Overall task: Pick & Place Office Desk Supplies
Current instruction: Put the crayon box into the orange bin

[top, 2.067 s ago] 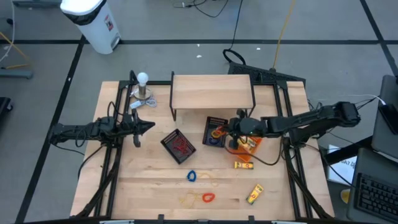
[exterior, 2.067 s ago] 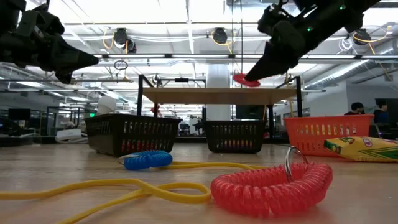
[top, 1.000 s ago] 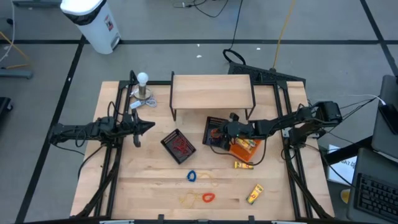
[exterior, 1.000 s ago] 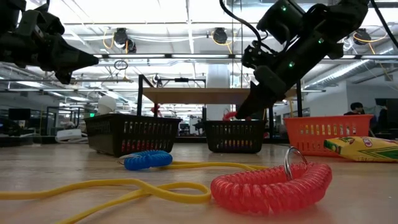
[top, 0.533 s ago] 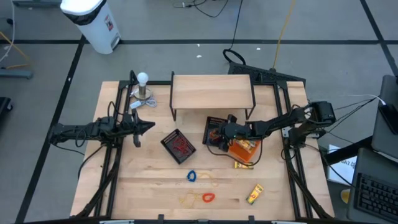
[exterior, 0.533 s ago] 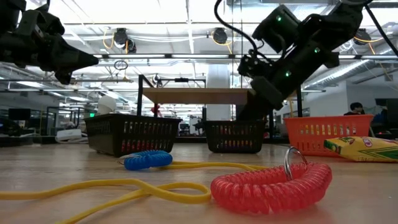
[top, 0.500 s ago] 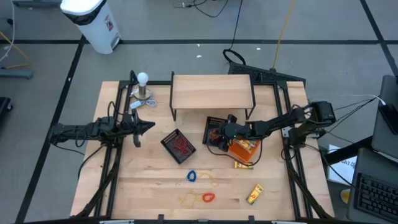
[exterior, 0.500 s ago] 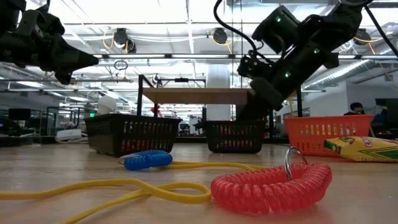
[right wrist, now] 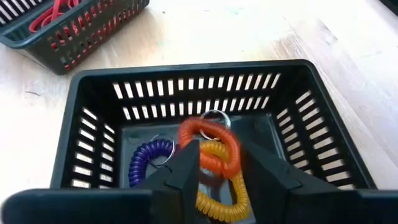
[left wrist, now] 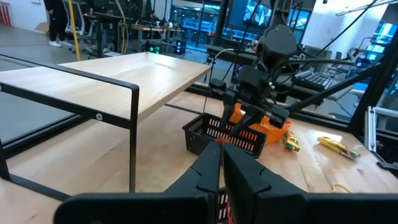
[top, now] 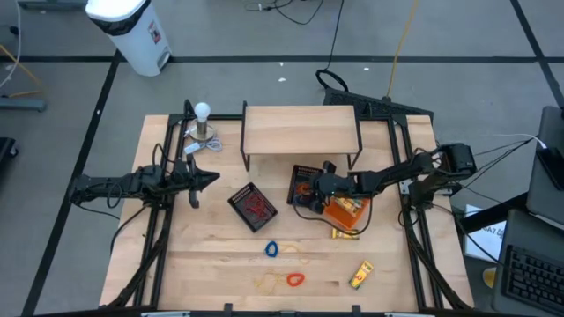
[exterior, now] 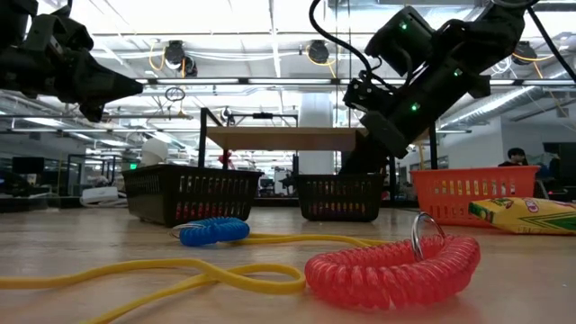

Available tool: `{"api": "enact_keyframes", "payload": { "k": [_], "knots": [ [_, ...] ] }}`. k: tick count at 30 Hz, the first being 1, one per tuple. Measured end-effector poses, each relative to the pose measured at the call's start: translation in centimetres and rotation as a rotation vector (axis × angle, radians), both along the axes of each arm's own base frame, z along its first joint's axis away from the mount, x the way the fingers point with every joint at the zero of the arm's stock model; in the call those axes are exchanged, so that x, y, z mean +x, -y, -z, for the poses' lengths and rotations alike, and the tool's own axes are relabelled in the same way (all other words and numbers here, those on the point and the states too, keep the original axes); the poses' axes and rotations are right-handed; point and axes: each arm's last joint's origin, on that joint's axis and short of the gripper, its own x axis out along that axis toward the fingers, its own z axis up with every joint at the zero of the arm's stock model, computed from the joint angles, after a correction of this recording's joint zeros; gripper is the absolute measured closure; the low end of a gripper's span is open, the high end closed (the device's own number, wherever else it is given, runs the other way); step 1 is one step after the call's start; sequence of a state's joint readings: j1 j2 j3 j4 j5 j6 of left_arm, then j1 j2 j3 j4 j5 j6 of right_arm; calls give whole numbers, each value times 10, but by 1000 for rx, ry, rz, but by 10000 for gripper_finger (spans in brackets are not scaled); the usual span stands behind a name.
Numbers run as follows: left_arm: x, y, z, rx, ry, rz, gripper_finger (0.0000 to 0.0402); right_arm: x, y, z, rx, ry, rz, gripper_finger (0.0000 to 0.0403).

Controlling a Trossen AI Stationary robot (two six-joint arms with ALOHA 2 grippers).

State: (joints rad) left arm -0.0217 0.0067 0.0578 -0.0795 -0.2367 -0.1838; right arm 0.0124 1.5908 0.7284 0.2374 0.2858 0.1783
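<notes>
The right gripper [right wrist: 217, 163] hangs over the black slotted basket [right wrist: 93, 93], fingers parted, gripping nothing; an orange coiled loop [right wrist: 208, 142] lies inside beside purple and yellow coils. The left gripper [left wrist: 221, 163] waits closed over the left tabletop [top: 203, 264]. Judging from this, several items remain: a blue coil [top: 271, 249], a red coil [top: 294, 279] and two yellow packets [top: 360, 275].

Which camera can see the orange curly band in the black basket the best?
The right wrist view is best: it looks down into the black basket and shows the orange coil beside a purple coil. The high view shows only a small orange speck there. In the low and left wrist views the basket's wall hides it.
</notes>
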Motion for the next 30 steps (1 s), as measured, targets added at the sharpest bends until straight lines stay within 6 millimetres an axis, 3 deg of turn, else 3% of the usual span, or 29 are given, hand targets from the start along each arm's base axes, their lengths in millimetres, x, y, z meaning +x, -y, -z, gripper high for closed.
{"api": "enact_keyframes", "payload": {
  "k": [4,8,12,17,20,30],
  "knots": [
    [0,0,0,1,0,0,378,-3,0,-15,-6,44,-12,267],
    [0,0,0,6,-1,0,378,-14,-3,-42,27,106,-89,274],
    [0,0,0,5,-3,0,378,-34,-3,-71,41,154,-116,308],
    [0,0,0,5,-4,0,378,-57,-5,-110,2,312,-219,385],
    [0,0,0,5,-5,0,378,-71,-6,-131,-12,426,-261,395],
    [0,0,0,5,-6,0,378,-115,-6,-163,3,562,-269,390]
  ]
}}
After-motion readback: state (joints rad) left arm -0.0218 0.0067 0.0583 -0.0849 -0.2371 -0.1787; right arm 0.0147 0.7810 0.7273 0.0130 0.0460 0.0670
